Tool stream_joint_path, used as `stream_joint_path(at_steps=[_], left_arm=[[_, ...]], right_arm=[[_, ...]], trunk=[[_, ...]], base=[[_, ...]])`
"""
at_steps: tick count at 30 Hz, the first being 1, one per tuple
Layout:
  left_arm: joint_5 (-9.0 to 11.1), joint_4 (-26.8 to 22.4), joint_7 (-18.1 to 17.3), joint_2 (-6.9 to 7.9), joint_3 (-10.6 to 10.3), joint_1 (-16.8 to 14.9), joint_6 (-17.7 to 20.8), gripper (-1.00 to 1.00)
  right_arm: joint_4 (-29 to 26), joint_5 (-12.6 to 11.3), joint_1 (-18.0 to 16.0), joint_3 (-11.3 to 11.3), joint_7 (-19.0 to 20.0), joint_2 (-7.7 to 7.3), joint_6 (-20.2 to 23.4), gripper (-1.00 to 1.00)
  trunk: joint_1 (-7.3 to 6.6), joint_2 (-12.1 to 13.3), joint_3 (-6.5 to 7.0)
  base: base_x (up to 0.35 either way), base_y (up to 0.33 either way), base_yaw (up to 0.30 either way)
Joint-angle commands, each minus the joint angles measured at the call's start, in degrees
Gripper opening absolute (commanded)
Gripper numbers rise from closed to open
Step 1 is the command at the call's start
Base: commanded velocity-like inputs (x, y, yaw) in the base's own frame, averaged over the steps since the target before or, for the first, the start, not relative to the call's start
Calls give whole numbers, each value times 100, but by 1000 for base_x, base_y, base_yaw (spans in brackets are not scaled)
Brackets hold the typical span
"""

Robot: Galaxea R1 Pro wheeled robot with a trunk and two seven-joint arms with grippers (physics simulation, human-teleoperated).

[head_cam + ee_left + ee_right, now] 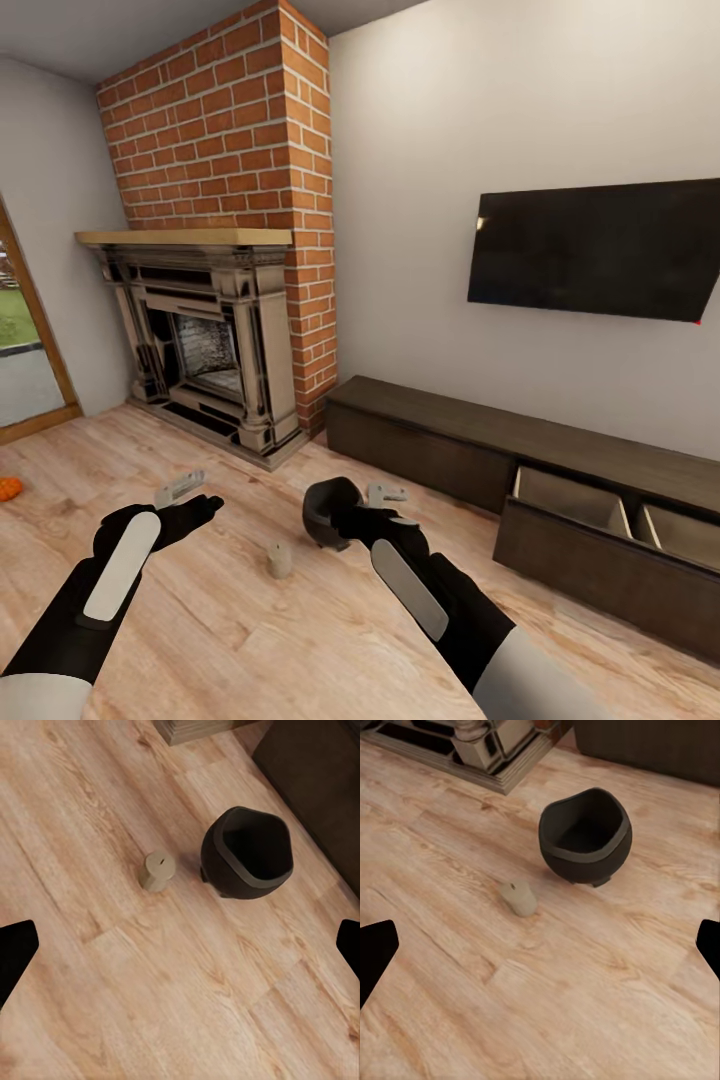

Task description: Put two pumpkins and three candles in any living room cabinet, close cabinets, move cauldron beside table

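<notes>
Both end effectors, left [182,490] and right [385,494], gape empty; take the candle [280,559] (upright beside the cauldron [328,511]) from above.

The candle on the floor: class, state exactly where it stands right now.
In the head view the candle stands upright on the wooden floor, between the two arms, just left of the black cauldron and apart from it, in front of the fireplace.
</notes>
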Motion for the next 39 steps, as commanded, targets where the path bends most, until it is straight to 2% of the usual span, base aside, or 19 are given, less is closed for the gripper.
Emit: stream_joint_path(at_steps=[1, 16, 39], left_arm=[[59, -6, 53, 1, 0, -4, 10, 100], [35, -6, 53, 1, -5, -4, 14, 100], [37, -6, 53, 9, -8, -4, 19, 100]], right_arm=[[-4, -44, -7, 11, -48, -1, 14, 100], [-59, -34, -7, -2, -20, -22, -30, 100], [-54, -104, -7, -23, 12, -12, -35, 100]], trunk=[[3, -3, -7], [3, -3, -3], [3, -3, 78]], base=[[312, 92, 0], [330, 9, -8], [269, 135, -249]])
